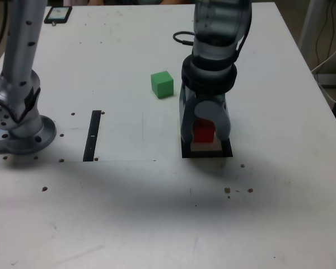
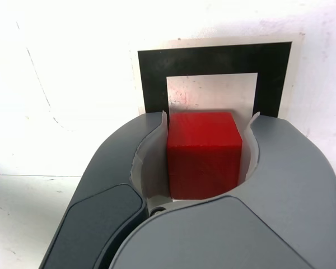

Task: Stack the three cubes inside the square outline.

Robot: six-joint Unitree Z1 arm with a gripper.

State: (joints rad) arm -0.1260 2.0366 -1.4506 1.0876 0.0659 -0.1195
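A thin black strip (image 1: 93, 135) is seen lying flat on the white surface (image 1: 129, 213) at the exterior view's left; the green cube (image 1: 162, 84) is found apart, near centre; at the right, the red cube (image 1: 203, 133) is pinched by the tool (image 1: 204, 130) over the square outline (image 1: 228, 152), its white centre (image 2: 213, 92) partly exposed.

Exterior view: bright, even overhead light; table (image 1: 129, 213) overexposed, broad soft shadow across its near half. Slightly soft focus. Wrist view: table washed out, gripper (image 2: 204, 168) housing blurred close up.
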